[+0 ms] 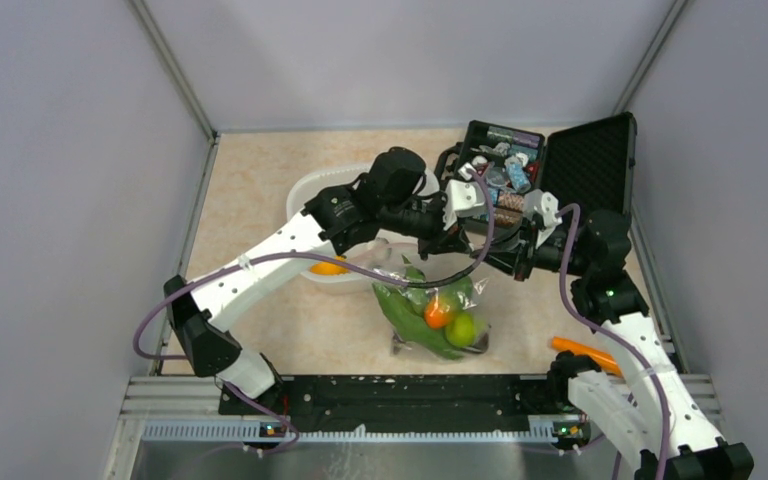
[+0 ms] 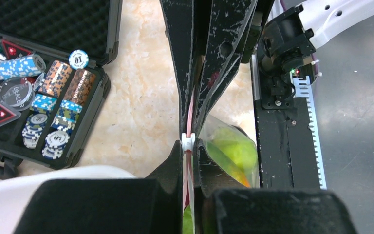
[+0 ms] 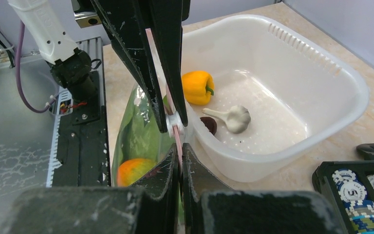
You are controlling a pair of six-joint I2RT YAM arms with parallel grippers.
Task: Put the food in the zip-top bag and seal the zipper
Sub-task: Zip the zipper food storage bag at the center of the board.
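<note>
The zip-top bag (image 1: 430, 315) is seen at the centre of the top view. It is hung by its mouth from both pincers, and its bottom appears to rest on the surface (image 1: 250, 200) toward the lower middle of the frame. A long green leafy piece (image 1: 415, 325), an orange fruit (image 3: 132, 170) and a green fruit (image 2: 234, 146) are held inside it.

The zipper (image 2: 190, 114) is stretched in a straight line between the arms. The left pincer (image 2: 189, 152) is clenched on it from the bottom of the left wrist view, and the right pincer (image 3: 179, 153) is clenched on it from the bottom of the right wrist view. They meet tip to tip, with a small white piece (image 3: 174, 123) on the strip between them.

The strip's long axis lies along the line on which both pincers point. A sealing pass is therefore judged to run along that line, each pincer drawn back from the other, and neither arm is the nearer.

A yellow pepper (image 3: 198, 87), a whitish piece (image 3: 233, 118) and a dark purple piece (image 3: 208, 125) are left in the white tub (image 3: 272, 165), just beside the bag. The tub lies under the left arm in the top view, so that arm is judged closer to them.
</note>
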